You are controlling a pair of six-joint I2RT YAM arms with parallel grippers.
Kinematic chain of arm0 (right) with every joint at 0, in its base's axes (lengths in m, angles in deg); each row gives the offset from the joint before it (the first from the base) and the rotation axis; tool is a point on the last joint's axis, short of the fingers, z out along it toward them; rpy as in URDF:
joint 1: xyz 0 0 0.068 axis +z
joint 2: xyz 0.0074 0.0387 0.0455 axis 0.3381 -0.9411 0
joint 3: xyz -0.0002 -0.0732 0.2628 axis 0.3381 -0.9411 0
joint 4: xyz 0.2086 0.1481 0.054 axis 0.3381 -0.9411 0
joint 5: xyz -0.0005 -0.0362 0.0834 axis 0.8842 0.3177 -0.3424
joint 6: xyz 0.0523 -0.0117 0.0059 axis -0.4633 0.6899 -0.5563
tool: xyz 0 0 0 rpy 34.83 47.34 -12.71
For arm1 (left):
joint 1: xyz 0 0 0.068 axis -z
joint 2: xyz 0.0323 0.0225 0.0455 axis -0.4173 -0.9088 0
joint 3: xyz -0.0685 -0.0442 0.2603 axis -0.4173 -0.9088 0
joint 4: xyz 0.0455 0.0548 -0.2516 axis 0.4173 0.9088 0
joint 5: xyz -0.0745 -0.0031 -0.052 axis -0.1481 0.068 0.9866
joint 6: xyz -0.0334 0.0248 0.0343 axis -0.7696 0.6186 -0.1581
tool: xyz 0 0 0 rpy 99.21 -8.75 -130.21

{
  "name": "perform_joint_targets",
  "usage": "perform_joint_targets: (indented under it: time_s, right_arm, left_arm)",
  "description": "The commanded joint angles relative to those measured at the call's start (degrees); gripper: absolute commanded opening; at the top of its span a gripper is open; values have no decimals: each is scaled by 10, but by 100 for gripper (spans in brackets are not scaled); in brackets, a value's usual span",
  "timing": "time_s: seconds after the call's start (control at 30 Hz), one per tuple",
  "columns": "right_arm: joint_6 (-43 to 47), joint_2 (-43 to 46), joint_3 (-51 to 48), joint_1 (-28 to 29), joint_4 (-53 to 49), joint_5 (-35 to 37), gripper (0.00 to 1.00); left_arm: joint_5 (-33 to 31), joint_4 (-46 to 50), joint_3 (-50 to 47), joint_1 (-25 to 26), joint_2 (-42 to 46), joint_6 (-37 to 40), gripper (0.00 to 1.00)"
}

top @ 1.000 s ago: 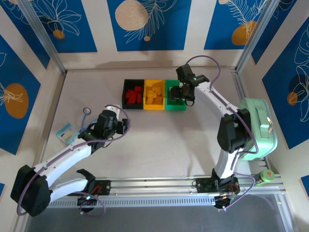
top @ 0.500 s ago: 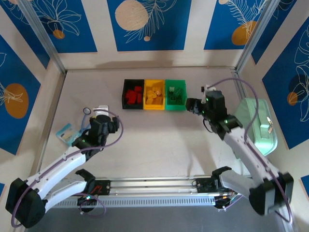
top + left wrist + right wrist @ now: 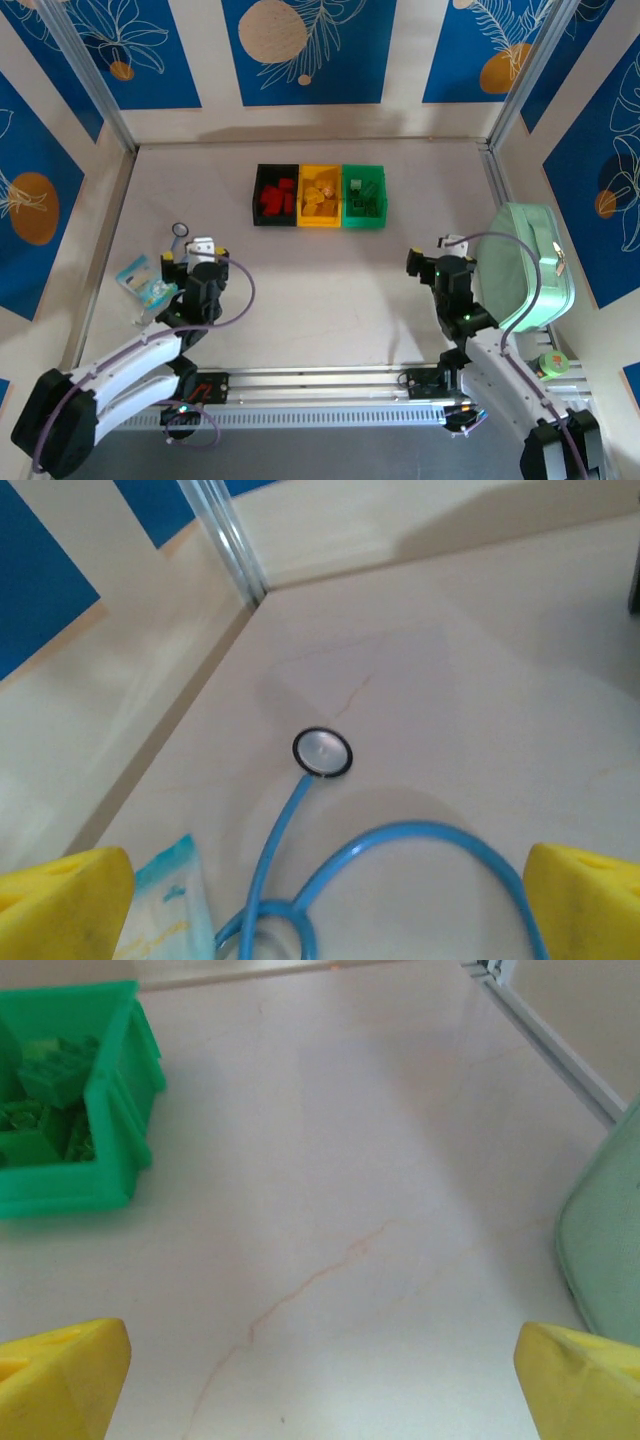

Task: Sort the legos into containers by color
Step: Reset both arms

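Legos [image 3: 320, 197] lie beyond both arms, inside the containers [image 3: 300, 222]; nearest, the left gripper [image 3: 193, 252] and right gripper [image 3: 432, 254] hover over the table [image 3: 330, 290], jaws spread wide, holding nothing; a stethoscope [image 3: 322, 752] lies just ahead of the left gripper; a mint case [image 3: 520, 265] stands beside the right; farthest, red pieces fill the black bin [image 3: 257, 195], yellow the yellow bin [image 3: 320, 224], green the green bin [image 3: 364, 225].

Two robot arms of white moulded shells and black joint housings, the left arm [image 3: 125, 358] and the right arm [image 3: 500, 368], were pictured from above, each trailed by a looping purple cable [image 3: 246, 290]. Both were mounted on a silver aluminium rail [image 3: 320, 378]. Blunt yellow plastic fingertips [image 3: 60, 900] were shown on the left gripper [image 3: 325, 905] and the right gripper [image 3: 320, 1380].
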Motion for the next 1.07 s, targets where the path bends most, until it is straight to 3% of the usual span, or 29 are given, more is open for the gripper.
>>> perform_joint_targets:
  time_s: [0.0,0.1,0.17,0.2,0.23,0.27,0.3,0.33,0.4,0.43,0.47,0.5,0.53,0.67,0.73,0.83,1.03]
  right_arm:
    - [13,-69,-68,-63,281,-93,99]
    - [-3,-239,-17,-141,383,-180,99]
    - [44,-335,6,-137,483,-207,99]
    - [63,-364,25,-125,485,-173,99]
    - [53,-398,45,-141,472,-203,99]
    - [50,-442,45,-147,509,-217,99]
    - [58,-495,35,-143,599,-217,99]
    - [67,-500,34,-134,613,-207,99]
    - [78,-460,77,-127,466,-217,99]
    - [80,-491,91,-125,489,-211,99]
    - [74,-487,110,-126,442,-205,99]
    - [65,-472,119,-143,396,-240,99]
    - [71,-481,106,-141,435,-240,99]
    - [72,-476,112,-135,423,-227,99]
    - [73,-478,112,-135,425,-227,99]
    - [74,-477,113,-134,422,-227,99]
    - [74,-477,113,-136,422,-232,99]
  left_arm:
    - [84,-230,-45,-63,-71,50,100]
    - [231,-335,-12,-174,-206,7,100]
    - [274,-400,17,-183,-287,44,100]
    - [279,-395,40,-193,-332,35,100]
    - [305,-407,56,-201,-357,43,100]
    - [349,-332,75,-204,-347,41,100]
    - [371,-326,81,-210,-370,41,100]
    - [360,-411,72,-212,-404,52,100]
    - [376,-375,49,-211,-363,40,100]
    - [381,-442,34,-211,-385,49,100]
    - [377,-485,34,-212,-403,56,100]
    - [376,-413,50,-215,-383,39,100]
    - [376,-326,85,-224,-373,23,100]
    - [410,-417,47,-232,-381,32,100]
    - [413,-401,55,-232,-381,34,100]
    - [468,-308,101,-237,-379,45,100]
    - [503,-323,93,-246,-378,49,100]
